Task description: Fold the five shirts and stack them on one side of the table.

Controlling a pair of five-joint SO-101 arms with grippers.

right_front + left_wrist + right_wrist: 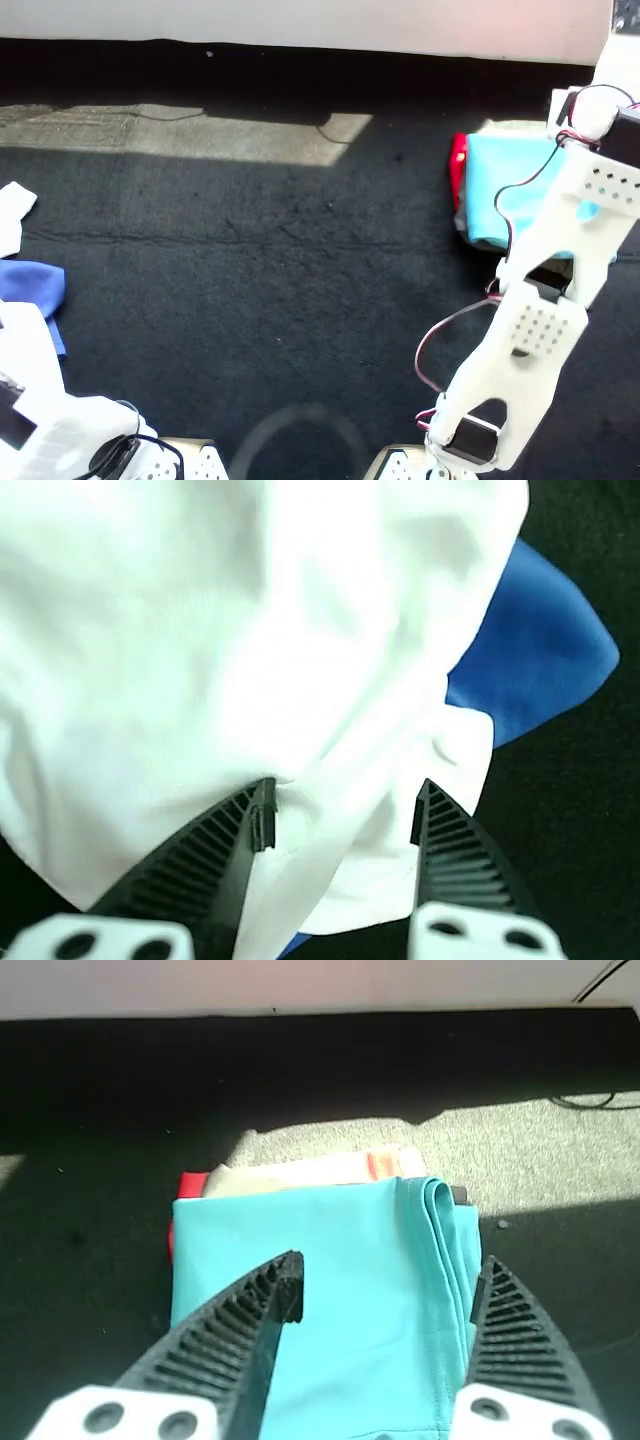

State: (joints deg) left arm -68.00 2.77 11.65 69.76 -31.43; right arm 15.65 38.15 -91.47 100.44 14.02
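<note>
A folded turquoise shirt (500, 190) lies on top of a stack at the far right side of the dark table (300, 260). Its edges sit roughly square to the table's edges. In the right wrist view its layered fold edge (450, 1230) runs along one side, and the cloth stretches from the far end back under the camera, but its long axis appears to run left to right. The near end is hidden under the arm in the high view. A red shirt (458, 165) shows as a narrow strip along the side of the stack that faces the middle of the table, and a cream shirt (330, 1172) shows at the far end. The right arm (540, 320) rises from the near edge and reaches forward over the stack. The right tool (390, 1265) points down at the turquoise shirt with its jaws apart, and it does not touch the cloth. At the left side a rumpled white shirt (200, 630) lies over a blue shirt (540, 650), both unfolded, with a blue corner sticking out past the white cloth. The left arm (60, 430) sits low at the near left corner. The left tool (346, 790) is over the white shirt with its jaws part open, cloth showing between them.
</note>
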